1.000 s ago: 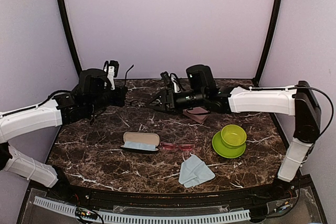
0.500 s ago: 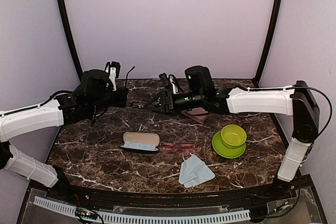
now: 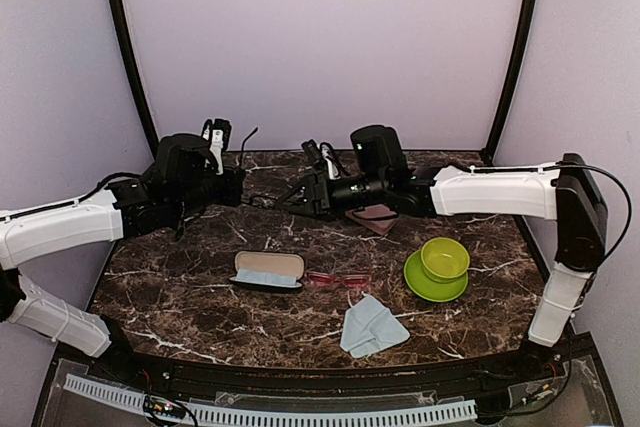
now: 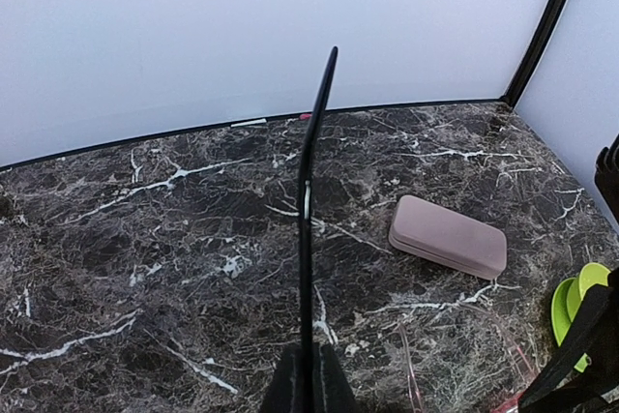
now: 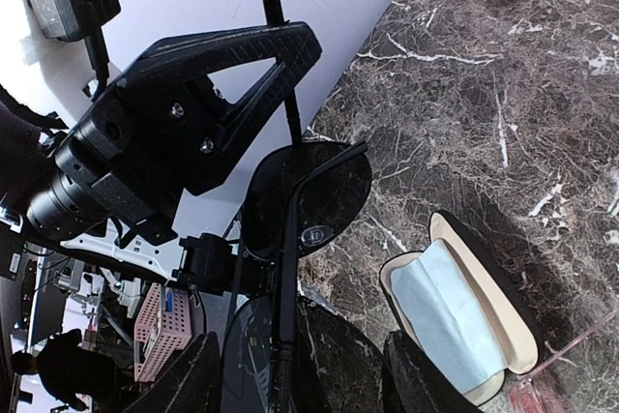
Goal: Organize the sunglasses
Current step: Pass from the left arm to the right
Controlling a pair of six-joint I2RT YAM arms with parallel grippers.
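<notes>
The black sunglasses (image 3: 268, 196) hang in the air over the back of the table, between my two grippers. My left gripper (image 3: 237, 187) is shut on one thin temple arm (image 4: 309, 200), which rises straight up from its fingers (image 4: 308, 379). My right gripper (image 5: 305, 374) is open, and the dark lenses (image 5: 309, 191) and folded frame sit in the gap between its fingers without clearly touching either. The translucent red-pink sunglasses (image 3: 338, 279) lie flat on the marble near the middle, with no gripper on them.
An open black case (image 3: 268, 269) with a light blue cloth inside lies left of the pink pair. A closed pink case (image 3: 377, 215) sits behind. A loose blue cloth (image 3: 372, 327) lies near the front. A green bowl (image 3: 444, 259) stands on a green plate (image 3: 425, 289) at the right.
My right gripper's fingers have narrowed somewhat around the black sunglasses and it has edged slightly left. The left gripper holds still.
</notes>
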